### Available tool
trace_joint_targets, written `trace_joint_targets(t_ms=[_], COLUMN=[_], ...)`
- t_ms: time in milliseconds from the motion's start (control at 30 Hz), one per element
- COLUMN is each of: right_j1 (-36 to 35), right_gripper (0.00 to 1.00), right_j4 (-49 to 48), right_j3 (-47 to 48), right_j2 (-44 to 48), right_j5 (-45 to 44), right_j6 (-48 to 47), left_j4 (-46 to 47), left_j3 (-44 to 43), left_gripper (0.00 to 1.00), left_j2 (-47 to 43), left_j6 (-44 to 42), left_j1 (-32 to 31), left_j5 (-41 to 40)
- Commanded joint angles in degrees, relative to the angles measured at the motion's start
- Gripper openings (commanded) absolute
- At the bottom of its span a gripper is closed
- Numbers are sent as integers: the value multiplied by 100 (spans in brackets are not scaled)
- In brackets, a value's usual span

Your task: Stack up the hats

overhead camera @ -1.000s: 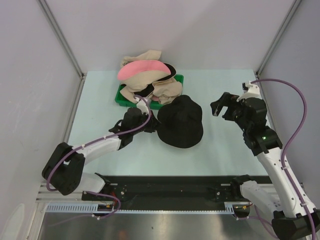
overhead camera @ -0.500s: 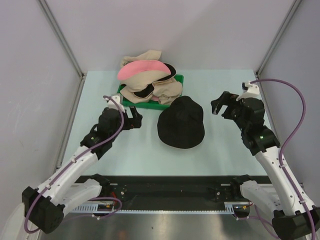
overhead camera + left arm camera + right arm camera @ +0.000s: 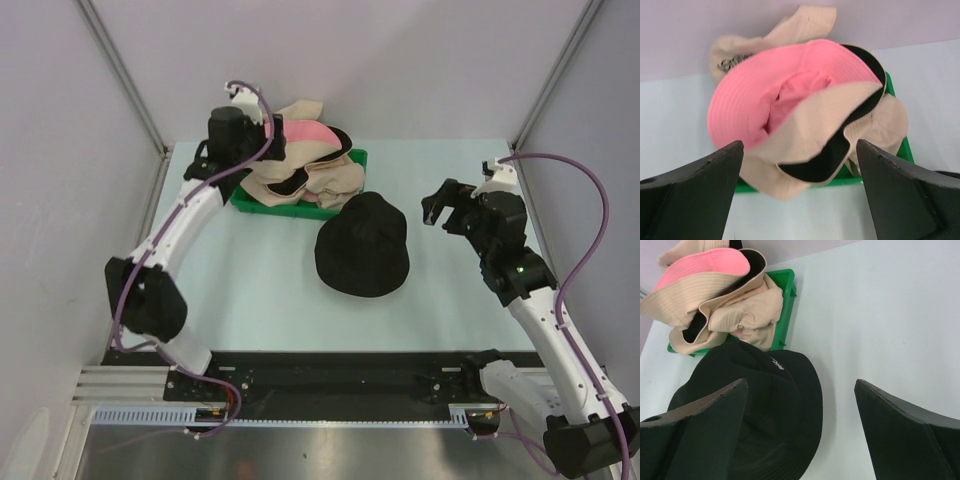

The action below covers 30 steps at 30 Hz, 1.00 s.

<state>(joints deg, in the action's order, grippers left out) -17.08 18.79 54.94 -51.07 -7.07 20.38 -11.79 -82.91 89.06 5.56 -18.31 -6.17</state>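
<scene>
My left gripper (image 3: pixel 799 150), jaws wide, over the pink-lined hat (image 3: pixel 790 95), my right gripper (image 3: pixel 800 382), jaws wide, near the black hat (image 3: pixel 362 245)

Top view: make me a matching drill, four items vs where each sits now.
1 black hat
2 pink-lined hat
3 green tray
4 right gripper

A under the beige hat pile
B on the table, outside the tray
C open, right of the black hat
D on top of the pile

Pairs: 1-B, 2-D, 3-A, 4-C
</scene>
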Motion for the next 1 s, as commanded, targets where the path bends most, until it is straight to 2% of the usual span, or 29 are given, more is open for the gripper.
trace_joint_targets(t_ms=[0,100,200,267,433,533,633,733,767,800,833,967], right_j1=[-15,3,38,82,126,135,144,152,152,152,152,144], right_gripper=[94,94,94,94,94,94,94,94,94,94,94,94], right_j4=[-112,-42,-59,-138,-244,-235,-253,-270,-262,-279,-270,-244], right_j3=[473,579,580,527,518,527,509,500,483,465,457,448], right_j2=[-105,-210,-254,-281,-456,-535,-579,-597,-580,-562,-545,-404], right_j5=[91,127,48,30,83,109,144,171,180,171,188,145], right_j6=[-306,-368,-263,-123,36,10,-17,1,18,18,27,10], left_j4=[-419,-911,-1526,-1746,-2203,-2074,-2029,-2064,-2064,-2081,-2116,-1898], left_j3=[-1688,-2725,-3553,-3723,-3653,-3232,-2941,-2923,-2923,-2932,-2932,-2932], left_gripper=[100,100,98,98,97,97,94,72,50,33,2,0], left_j2=[1165,2024,2684,2862,3021,2838,2775,2766,2766,2749,2731,2198], left_j6=[-547,-687,-899,-986,-1101,-1110,-1110,-1058,-1040,-1040,-996,-628], left_j1=[459,652,688,697,714,714,714,723,714,714,714,714], left_j5=[1617,2338,2516,2577,2884,3140,3061,3078,3139,3201,3245,3219])
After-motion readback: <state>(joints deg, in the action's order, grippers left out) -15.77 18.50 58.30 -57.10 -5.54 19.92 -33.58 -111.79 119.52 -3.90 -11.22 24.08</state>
